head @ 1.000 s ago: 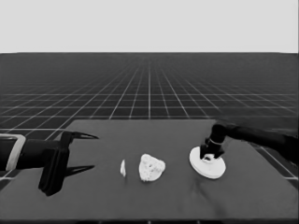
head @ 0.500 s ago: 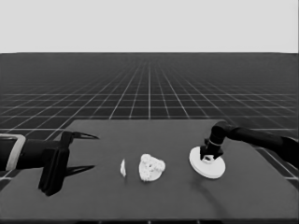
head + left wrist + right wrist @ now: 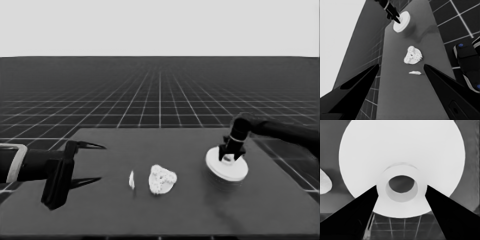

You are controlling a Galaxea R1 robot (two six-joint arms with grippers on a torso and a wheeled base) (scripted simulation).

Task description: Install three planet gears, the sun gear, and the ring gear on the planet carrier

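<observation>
Bare table (image 3: 100,210) surrounds gears (image 3: 162,179), seemingly.

Two arms, black toward the grippers, left arm (image 3: 30,165) banded pale grey farther back, right arm (image 3: 280,131) slim and dark; each gripper (image 3: 90,162) ending in two long, pointed black fingers (image 3: 357,85), wedge-shaped up close.

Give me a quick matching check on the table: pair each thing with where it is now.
1. larger round part
2. thin white piece
3. left gripper
4. cluster of toothed gears

A. open, over the table's left end, holding nothing
B. at the table's right, its raised middle between the right gripper's fingers
C. mid-table, between the thin piece and the larger round part
D. between the left gripper and the gears

Pairs: 1-B, 2-D, 3-A, 4-C
</observation>
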